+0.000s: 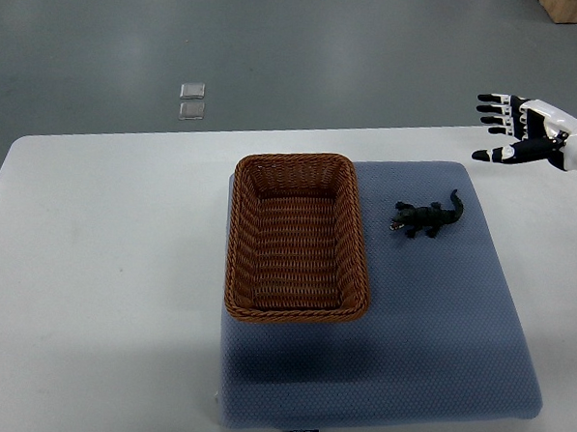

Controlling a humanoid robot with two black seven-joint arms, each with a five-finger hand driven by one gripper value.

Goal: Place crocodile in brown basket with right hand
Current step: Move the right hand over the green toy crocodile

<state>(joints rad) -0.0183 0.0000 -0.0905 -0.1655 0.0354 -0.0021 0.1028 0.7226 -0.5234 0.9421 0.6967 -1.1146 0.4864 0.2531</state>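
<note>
Near the far right corner of the blue mat [438, 321] is where the crocodile [426, 218] is lying, flat on its belly. Its head points toward the brown basket [241, 235] and its tail points out to the mat's right edge. It's close to the basket's right wall but not touching it. How would you go at this grab?
(servo_sam)

Honestly I'd come straight down over the body, not the tail. It's a skinny, bumpy toy, so I reckon pinching across the middle of the back gives the best hold, and grabbing the tail would probably let it swing. Then lift it clear of the rim before sliding left, because that wicker wall stands well above the mat. The basket is empty, so anywhere in the middle works for the drop.
(wicker_wanda)

And the hand right now?
(servo_sam)

The right hand [520, 131] is well apart from the croc, out past the far right corner of the blue mat. Its fingers [494, 108] are spread wide and the thumb is out. It's holding nothing and touching nothing, so the reach hasn't really got going yet. No left arm anywhere in the shot.
(wicker_wanda)
</note>
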